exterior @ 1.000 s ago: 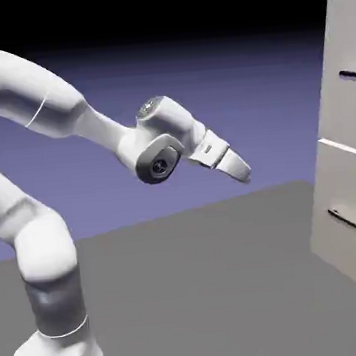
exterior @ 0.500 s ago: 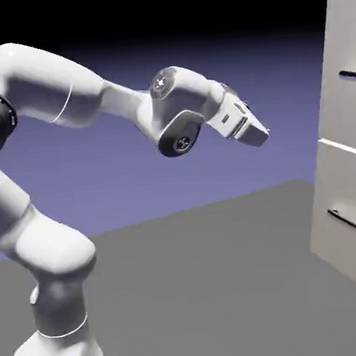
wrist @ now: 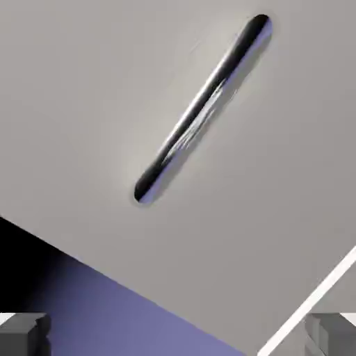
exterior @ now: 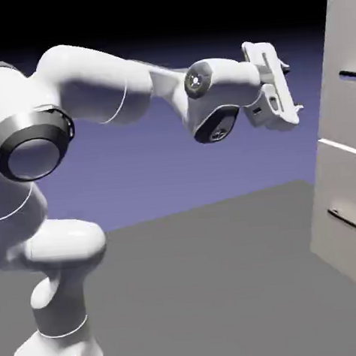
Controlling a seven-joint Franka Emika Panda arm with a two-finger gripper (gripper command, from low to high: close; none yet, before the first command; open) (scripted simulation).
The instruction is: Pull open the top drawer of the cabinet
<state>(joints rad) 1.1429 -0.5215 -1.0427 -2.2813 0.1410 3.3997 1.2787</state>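
The light grey cabinet [exterior: 344, 160] stands at the exterior view's right edge. Its top drawer [exterior: 347, 111] carries a thin dark bar handle [exterior: 351, 75]. My gripper [exterior: 294, 89] hovers level with that drawer, a short gap left of its front, touching nothing. In the hand view the top drawer's front [wrist: 97, 83] fills most of the picture, and the bar handle [wrist: 201, 108] runs diagonally across it. My gripper [wrist: 178, 337] is open, with one fingertip [wrist: 24, 334] at the bottom left, the other at the bottom right, and nothing between them.
The lower drawer's bar handle [exterior: 350, 222] sits below the pale seam [exterior: 344, 147] between the two fronts. That seam [wrist: 313, 299] crosses the hand view's lower right corner. The grey table [exterior: 219, 283] stretches from the arm's base to the cabinet.
The arm has swung up and to the right toward the cabinet. The hand has risen from a downward tilt to face the top drawer's front.
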